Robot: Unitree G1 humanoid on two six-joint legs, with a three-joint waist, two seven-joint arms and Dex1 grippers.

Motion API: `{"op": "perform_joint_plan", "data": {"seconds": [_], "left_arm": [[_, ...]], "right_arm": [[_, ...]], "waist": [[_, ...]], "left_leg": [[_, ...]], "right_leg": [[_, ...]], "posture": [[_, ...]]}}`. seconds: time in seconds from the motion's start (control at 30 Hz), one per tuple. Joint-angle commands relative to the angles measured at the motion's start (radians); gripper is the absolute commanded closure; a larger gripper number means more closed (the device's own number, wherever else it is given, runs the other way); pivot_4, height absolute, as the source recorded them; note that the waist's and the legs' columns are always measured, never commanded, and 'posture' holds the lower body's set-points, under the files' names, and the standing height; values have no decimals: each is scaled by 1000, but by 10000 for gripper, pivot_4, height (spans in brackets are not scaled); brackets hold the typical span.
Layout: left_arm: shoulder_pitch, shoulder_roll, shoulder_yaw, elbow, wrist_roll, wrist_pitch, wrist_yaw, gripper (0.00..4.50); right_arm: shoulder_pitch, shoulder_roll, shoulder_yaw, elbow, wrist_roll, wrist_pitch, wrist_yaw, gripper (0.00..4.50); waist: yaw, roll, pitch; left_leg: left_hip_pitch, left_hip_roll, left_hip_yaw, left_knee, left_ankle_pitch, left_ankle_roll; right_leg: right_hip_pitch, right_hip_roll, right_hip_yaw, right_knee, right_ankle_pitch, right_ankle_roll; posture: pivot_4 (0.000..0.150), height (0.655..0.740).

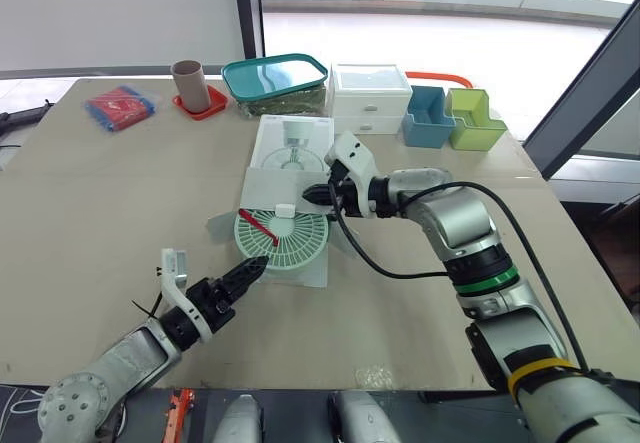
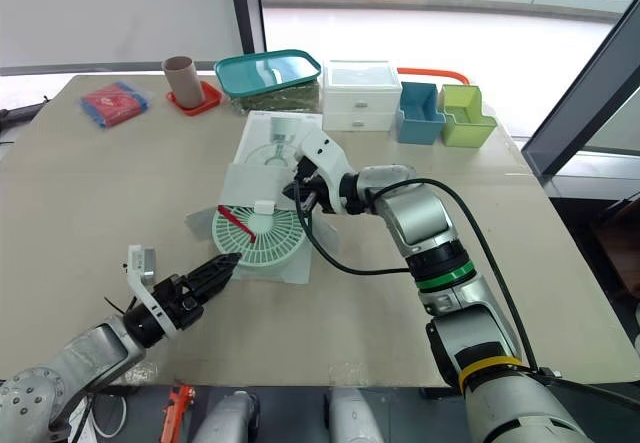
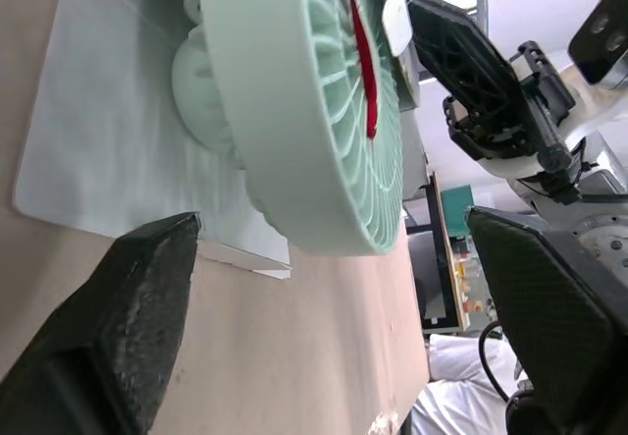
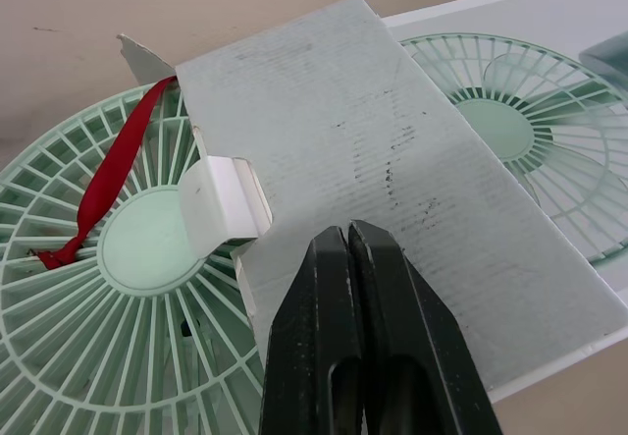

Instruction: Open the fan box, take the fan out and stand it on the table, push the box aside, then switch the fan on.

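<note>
A mint-green round fan (image 1: pixel 285 238) with a red ribbon (image 1: pixel 258 226) lies flat, half out of the open end of the white fan box (image 1: pixel 290 143) in the middle of the table. My right gripper (image 1: pixel 318 193) is shut, its tips resting on the grey box flap (image 4: pixel 392 180) just above the fan's grille; nothing shows between them. My left gripper (image 1: pixel 250 268) is open and low at the fan's near-left rim. In the left wrist view its fingers (image 3: pixel 137 307) stand wide apart, with the fan's edge (image 3: pixel 294 140) just ahead of them.
Along the table's far side stand a brown cup on a red coaster (image 1: pixel 190 85), a teal-lidded container (image 1: pixel 275 81), a white drawer unit (image 1: pixel 370 98), a blue bin (image 1: pixel 430 118) and a green bin (image 1: pixel 473 118). A red and blue packet (image 1: pixel 120 106) lies far left. A black cable (image 1: pixel 385 268) loops right of the fan.
</note>
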Motion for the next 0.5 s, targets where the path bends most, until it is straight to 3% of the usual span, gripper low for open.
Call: {"op": "perform_joint_plan", "data": {"seconds": [0.03,0.2,0.5], "left_arm": [[1,57,53,-1,-17,-10,-56,651],[-46,100,61,87,-11,-10,-96,651],[-138,57,11,199,42,4,-139,651]], "right_arm": [[-20,8,-4,-16,-1,-20,2,45000],[-14,11,-2,-20,-1,-22,0,45000],[-11,3,-7,-26,0,-18,0,45000]], "waist": [[0,0,0],[1,0,0],[3,0,0]], "left_leg": [[0,0,0,0,0,0],[0,0,0,0,0,0],[0,0,0,-1,0,0]], "right_leg": [[0,0,0,0,0,0],[0,0,0,0,0,0],[0,0,-1,0,0,0]], "posture": [[1500,7400],[1500,7400],[1500,7400]]}}
